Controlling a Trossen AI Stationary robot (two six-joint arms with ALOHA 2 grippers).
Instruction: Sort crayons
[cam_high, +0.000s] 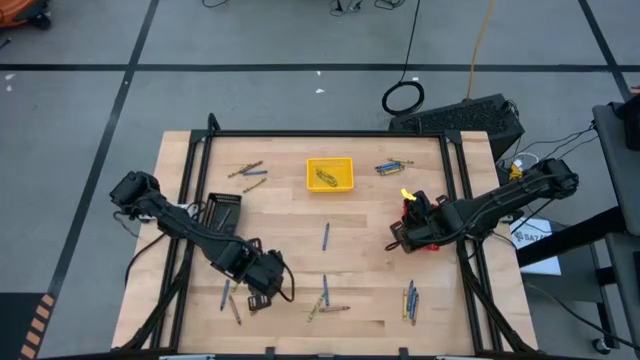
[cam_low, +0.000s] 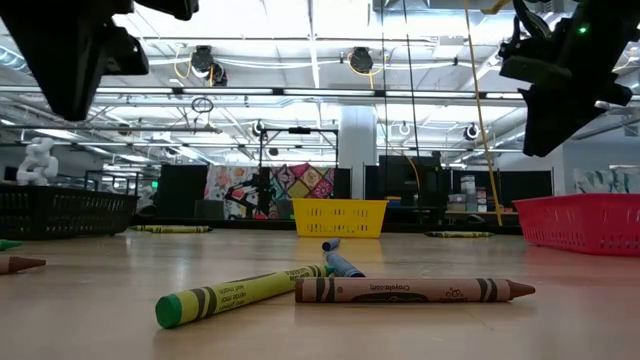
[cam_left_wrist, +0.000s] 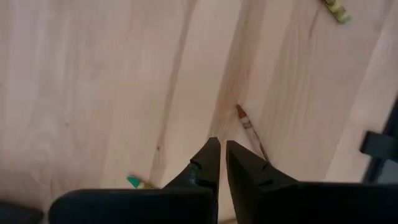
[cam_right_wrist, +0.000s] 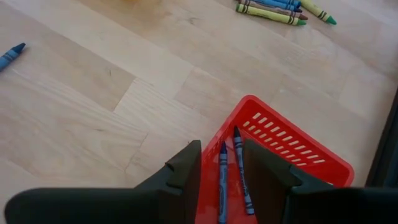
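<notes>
From the high view, the left gripper (cam_high: 262, 284) hangs near the front left part of the table (cam_high: 280, 225), beside a couple of loose crayons (cam_high: 229, 300), while the right gripper (cam_high: 405, 233) sits over the red tray (cam_high: 412, 212) by the right edge; a yellow tray (cam_high: 330, 173) holding crayons lies toward the back edge, and other crayons are scattered mid-table, near the front edge and near both back corners. In the low view, a yellow-green crayon (cam_low: 240, 293) and a brown crayon (cam_low: 412, 290) lie touching at their ends close to the front edge, a blue crayon (cam_low: 338, 261) just behind them, with both arms hanging above. The left wrist view shows its fingers (cam_left_wrist: 208, 165) nearly together with nothing between them, above bare wood, a brown crayon (cam_left_wrist: 249, 127) just beside the tips and a green tip (cam_left_wrist: 135, 182) near them. The right wrist view shows its fingers (cam_right_wrist: 186, 165) parted and holding nothing, straddling two blue crayons (cam_right_wrist: 230, 174) lying inside the red tray. Judging from this, the left arm is next to pick: it should spread its fingers, turn them across the brown crayon's length, centre on the middle, and descend until just off the wood before pinching, so the stick does not roll away.
</notes>
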